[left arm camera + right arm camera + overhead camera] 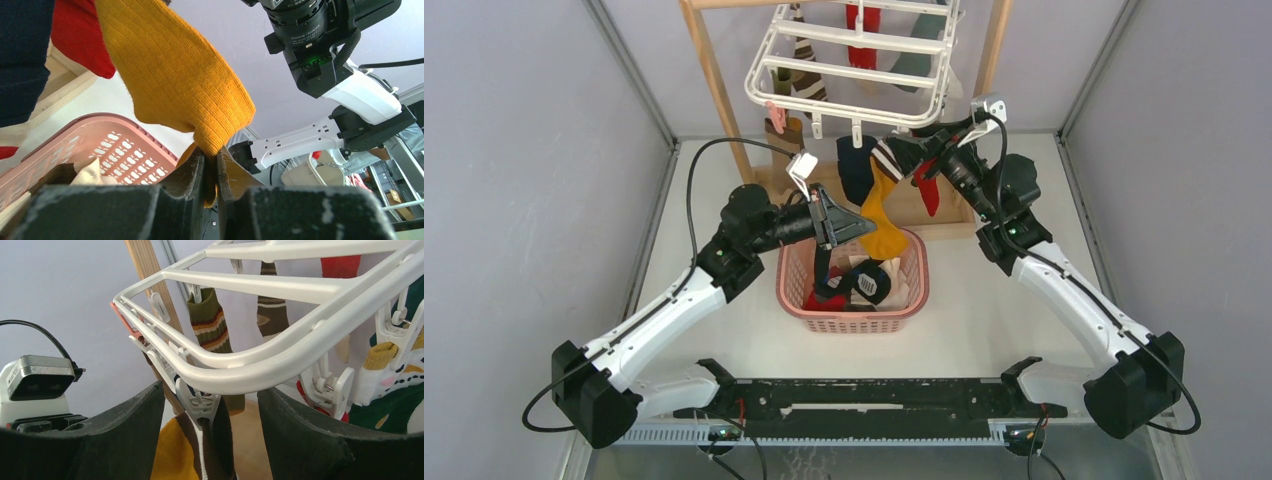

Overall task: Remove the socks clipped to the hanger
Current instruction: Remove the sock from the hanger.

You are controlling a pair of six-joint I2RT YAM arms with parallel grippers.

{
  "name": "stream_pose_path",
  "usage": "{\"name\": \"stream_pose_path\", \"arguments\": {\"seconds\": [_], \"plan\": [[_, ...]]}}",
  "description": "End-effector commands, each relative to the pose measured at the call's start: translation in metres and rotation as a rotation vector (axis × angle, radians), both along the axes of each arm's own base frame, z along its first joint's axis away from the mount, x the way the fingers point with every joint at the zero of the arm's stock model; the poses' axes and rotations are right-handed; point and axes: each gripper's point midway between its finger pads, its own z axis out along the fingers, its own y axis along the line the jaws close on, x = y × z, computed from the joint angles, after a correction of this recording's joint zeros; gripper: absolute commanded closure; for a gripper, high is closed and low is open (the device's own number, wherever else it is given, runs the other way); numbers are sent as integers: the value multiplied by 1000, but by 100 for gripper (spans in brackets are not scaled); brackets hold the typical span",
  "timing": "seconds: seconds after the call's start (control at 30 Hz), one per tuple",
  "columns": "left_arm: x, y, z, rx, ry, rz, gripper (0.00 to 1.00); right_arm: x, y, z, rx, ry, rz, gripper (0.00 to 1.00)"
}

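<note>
Centre of the top view, just above the pink basket (pixel 790 272), my left tool (pixel 856 224) was clamped tight on the toe of the orange sock (pixel 882 210), whose upper end reached up under the hanger (pixel 844 104) at upper centre. Up at that front rail, my right tool (pixel 212 410) gaped wide, fingers either side of a white clip (pixel 196 402) pinching the orange sock's striped cuff. Other socks (pixel 862 35) hung clipped behind; several lay in the basket on the worktop (pixel 984 300).

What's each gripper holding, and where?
Left gripper pinches the orange sock by its lower end. Right gripper is open around a clip, holding nothing.
</note>
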Motion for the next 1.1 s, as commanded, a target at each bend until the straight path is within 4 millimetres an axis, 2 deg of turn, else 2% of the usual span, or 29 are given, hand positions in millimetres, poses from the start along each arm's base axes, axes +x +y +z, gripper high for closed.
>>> {"name": "stream_pose_path", "arguments": {"seconds": [0.0,0.17,0.57,0.63,0.73,0.83,0.9,1.07], "plan": [[-7,4,11,-38,-46,-15,84,-7,-1,37,68,-80,18,26],[-7,4,9,-34,-46,-16,84,-5,0,39,74,-84,22,30],[-7,5,8,-27,-47,-14,83,-4,5,41,85,-89,46,47],[-7,6,8,-26,-47,-15,83,-4,5,41,86,-87,48,52],[-7,6,8,-26,-47,-13,82,-4,6,41,86,-87,53,65],[-7,7,8,-27,-48,-13,82,-4,6,39,82,-83,56,71],[-7,7,8,-27,-48,-14,82,-3,6,38,79,-79,55,82],[-8,8,8,-28,-47,-11,82,-4,6,39,78,-79,57,84]]}}
